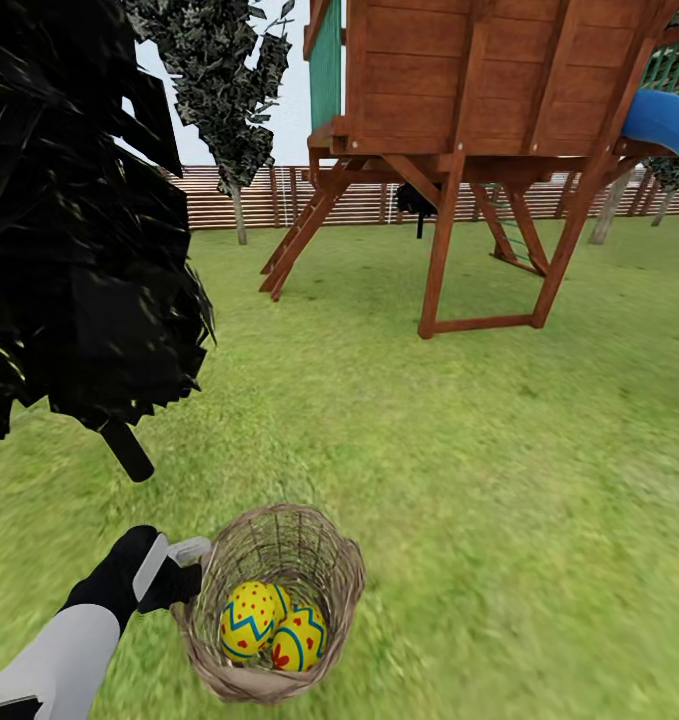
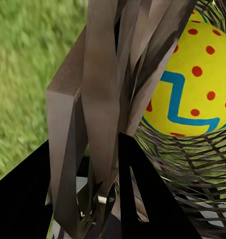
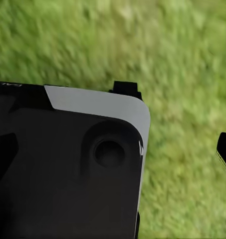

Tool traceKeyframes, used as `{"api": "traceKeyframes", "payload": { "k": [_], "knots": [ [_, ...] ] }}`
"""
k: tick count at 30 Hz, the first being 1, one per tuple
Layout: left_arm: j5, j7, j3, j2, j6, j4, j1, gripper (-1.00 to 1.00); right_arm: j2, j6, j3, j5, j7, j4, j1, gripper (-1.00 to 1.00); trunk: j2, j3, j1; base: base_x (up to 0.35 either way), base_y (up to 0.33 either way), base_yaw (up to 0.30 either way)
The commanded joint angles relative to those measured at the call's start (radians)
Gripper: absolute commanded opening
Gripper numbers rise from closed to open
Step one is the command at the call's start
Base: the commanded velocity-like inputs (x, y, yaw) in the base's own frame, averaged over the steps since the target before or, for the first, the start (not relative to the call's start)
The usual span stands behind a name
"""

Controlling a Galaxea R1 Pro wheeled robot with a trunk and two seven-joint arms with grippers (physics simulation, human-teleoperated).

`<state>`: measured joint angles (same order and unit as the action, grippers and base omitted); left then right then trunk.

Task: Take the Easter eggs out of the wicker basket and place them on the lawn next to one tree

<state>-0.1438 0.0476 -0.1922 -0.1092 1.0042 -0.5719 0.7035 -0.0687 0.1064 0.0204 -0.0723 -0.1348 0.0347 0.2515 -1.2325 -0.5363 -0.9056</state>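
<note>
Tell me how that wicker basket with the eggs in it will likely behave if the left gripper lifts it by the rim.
The wicker basket is open woven twigs, so it probably weighs little but may flex at the rim. Lifted by the left gripper from one side, it would likely tilt. The smooth, rounded Easter eggs lie loose inside and could roll toward the low side.

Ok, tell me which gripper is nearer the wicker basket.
Left. The left gripper is right at the wicker basket, at its rim on the side toward the black tree. The right gripper hangs over bare lawn, with no basket near it there.
</note>
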Motion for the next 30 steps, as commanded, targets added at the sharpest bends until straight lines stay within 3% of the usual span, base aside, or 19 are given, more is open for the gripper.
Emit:
{"api": "traceKeyframes", "payload": {
  "k": [1, 30],
  "knots": [
    [-0.022, 0.005, -0.003, 0.0, 0.004, -0.002, 0.001, -1.0, 0.0, 0.007, 0.003, -0.007, -0.002, 0.004, 0.002, 1.0, -0.001, -0.001, -0.001, 0.324, 0.0, 0.0],
    [-0.022, 0.005, -0.003, 0.0, 0.004, -0.001, 0.001, -1.0, 0.0, 0.007, 0.003, -0.007, -0.002, 0.004, 0.002, 1.0, -0.001, -0.001, -0.001, 0.324, 0.0, 0.0]
  ]
}}
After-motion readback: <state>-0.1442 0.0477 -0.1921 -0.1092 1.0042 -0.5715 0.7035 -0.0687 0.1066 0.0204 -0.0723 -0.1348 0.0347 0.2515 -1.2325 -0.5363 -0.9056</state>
